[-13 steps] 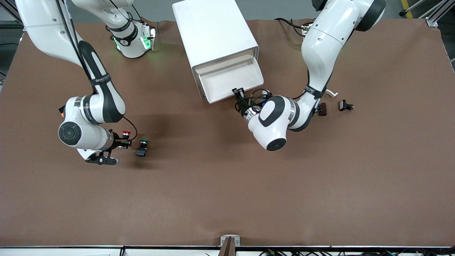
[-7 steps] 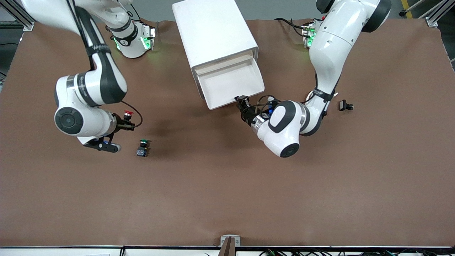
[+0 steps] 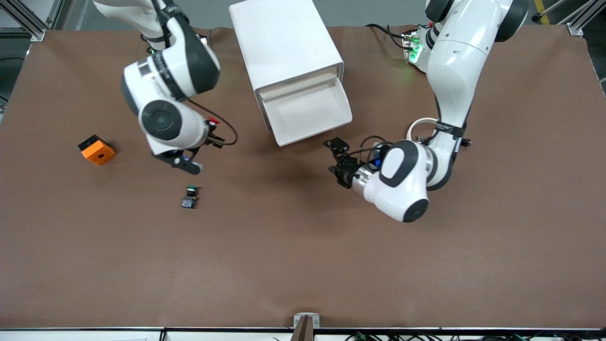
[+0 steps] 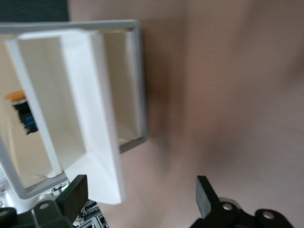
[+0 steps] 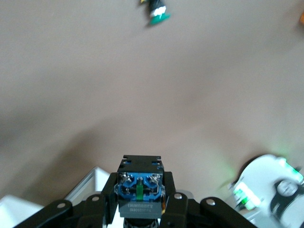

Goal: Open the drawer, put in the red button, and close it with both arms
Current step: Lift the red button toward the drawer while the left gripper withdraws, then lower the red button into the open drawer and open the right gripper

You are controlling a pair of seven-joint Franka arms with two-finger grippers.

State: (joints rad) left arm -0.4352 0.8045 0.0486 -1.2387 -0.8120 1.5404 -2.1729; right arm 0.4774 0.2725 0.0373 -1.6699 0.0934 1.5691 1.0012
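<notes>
Front view: my right hand, clamped on the one red button, hangs above the counter beside the single white cabinet, whose one drawer stands pulled out. My left hand gapes empty before that drawer. Below my right hand: one green-capped switch, one orange block.

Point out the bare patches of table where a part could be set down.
Widest: the brown table nearer the camera than the green button. Also between the orange block and that button. Crowded: in front of the drawer, where both claws work.
</notes>
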